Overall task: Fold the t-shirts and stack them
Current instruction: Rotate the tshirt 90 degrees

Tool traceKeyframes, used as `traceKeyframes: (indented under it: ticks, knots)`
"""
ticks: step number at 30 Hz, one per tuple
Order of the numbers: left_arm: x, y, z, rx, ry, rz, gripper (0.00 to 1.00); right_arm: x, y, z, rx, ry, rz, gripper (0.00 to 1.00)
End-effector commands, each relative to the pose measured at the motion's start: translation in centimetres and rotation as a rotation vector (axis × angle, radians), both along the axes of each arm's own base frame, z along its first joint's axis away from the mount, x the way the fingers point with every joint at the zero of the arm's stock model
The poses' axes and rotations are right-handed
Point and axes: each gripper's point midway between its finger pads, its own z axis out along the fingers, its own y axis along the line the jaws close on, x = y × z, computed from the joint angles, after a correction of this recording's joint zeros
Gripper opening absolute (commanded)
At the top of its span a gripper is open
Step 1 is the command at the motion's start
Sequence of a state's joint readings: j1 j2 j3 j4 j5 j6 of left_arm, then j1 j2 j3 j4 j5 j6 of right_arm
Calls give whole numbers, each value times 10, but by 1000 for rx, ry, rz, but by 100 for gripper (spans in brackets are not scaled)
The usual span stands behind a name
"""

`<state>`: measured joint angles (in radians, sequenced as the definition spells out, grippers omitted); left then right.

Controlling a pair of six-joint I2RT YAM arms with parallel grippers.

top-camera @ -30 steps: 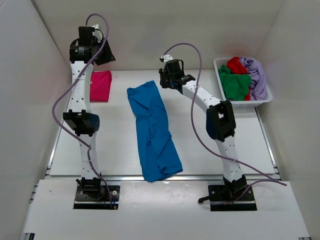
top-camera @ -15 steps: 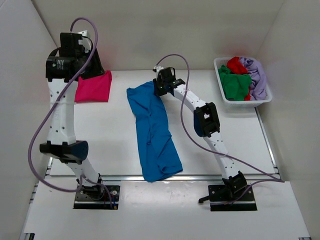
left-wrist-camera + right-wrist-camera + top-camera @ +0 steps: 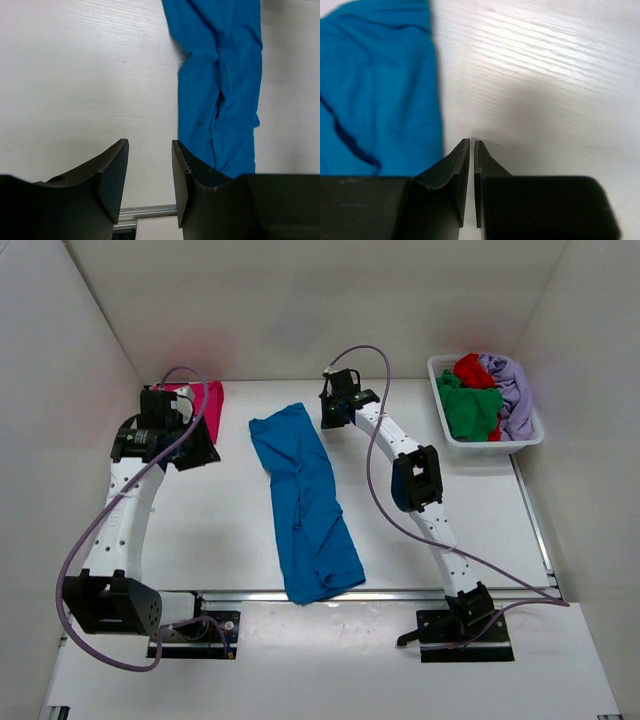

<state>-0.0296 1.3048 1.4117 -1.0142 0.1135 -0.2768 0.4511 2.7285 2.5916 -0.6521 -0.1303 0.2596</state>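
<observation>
Now the blue t-shirt [image 3: 305,505] lies flat on the table [image 3: 200,530] as 1 long strip. Its long way runs from far to near and leans a little to the right at the near end.

The right gripper [image 3: 472,142] is low, just beside the far right corner of the blue t-shirt. Its 2 jaws are almost closed, with bare table under the tips, and it holds nothing. The shirt edge lies just to its left.

The left gripper [image 3: 150,145] is well apart from the strip, out to the left by the pink t-shirt [image 3: 208,405] at the far left. Its jaws are about half open and hold nothing.

So the right arm is the nearer one. It looks best placed to take the far corner, but it would need to open its jaws and slide left first.

Green, red and lavender shirts wait in the basket [image 3: 535,437] at the far right.
</observation>
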Motion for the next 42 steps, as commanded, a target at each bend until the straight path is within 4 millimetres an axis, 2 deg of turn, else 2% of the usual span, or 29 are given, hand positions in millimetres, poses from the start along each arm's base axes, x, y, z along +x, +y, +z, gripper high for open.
traceKeyframes:
  ticks: [1,3,5,6,7,8,9,11,13,14,15,19,20,23,24,25,28,29,32,33,34,39,42]
  knots:
    - [5,-21,17,-88,-136,-68,51,9,-27,5,-45,9,-87,6]
    - [-1,-24,6,-88,-109,-79,51,14,-29,13,-75,-32,-67,5]
    - [-4,-22,-1,-90,-109,-80,51,24,-21,32,-68,-107,-34,4]
    - [-5,-23,-3,-90,-106,-79,51,26,-17,50,-38,-139,-29,4]
    - [-5,-21,-5,-81,-106,-81,51,26,-10,63,-2,-154,-10,4]
    - [-6,-21,-6,-85,-101,-78,51,25,-2,66,13,-165,11,4]
    - [-7,-21,-6,-83,-105,-81,51,25,7,83,56,-197,34,4]
    - [-6,-20,-8,-76,-88,-82,51,20,28,92,152,-204,120,3]
    - [-6,-18,-8,-71,-89,-79,50,6,53,88,282,-144,196,3]
    - [-5,-19,-9,-73,-86,-86,51,4,60,79,317,-120,210,3]
    - [-6,-20,-11,-74,-77,-87,51,-1,64,76,335,-101,224,3]
    - [-7,-20,-15,-72,-66,-97,51,-14,75,41,340,-16,245,2]
    - [-7,-20,-15,-72,-66,-93,51,-15,74,28,330,14,231,2]
    - [-8,-15,-15,-64,-66,-84,51,-13,66,10,291,52,165,2]
    - [-8,-17,-15,-68,-62,-88,51,-8,57,2,280,69,122,2]
    - [-8,-17,-15,-69,-62,-89,51,-6,55,5,278,65,112,2]
    - [-11,-17,-19,-72,-52,-90,51,2,42,-3,271,84,36,3]
    - [-10,-20,-20,-77,-46,-96,51,7,32,-8,253,86,7,3]
    - [-11,-18,-24,-72,-34,-96,51,10,23,-9,252,112,-57,2]
    - [-12,-21,-25,-78,-32,-103,51,12,13,-14,226,122,-107,3]
    - [-12,-20,-24,-71,-37,-106,51,15,7,-10,206,114,-142,3]
    - [-12,-24,-24,-86,-35,-110,52,12,2,-8,143,106,-221,2]
    - [-15,-26,-26,-97,-24,-116,51,17,-11,-5,152,114,-260,2]
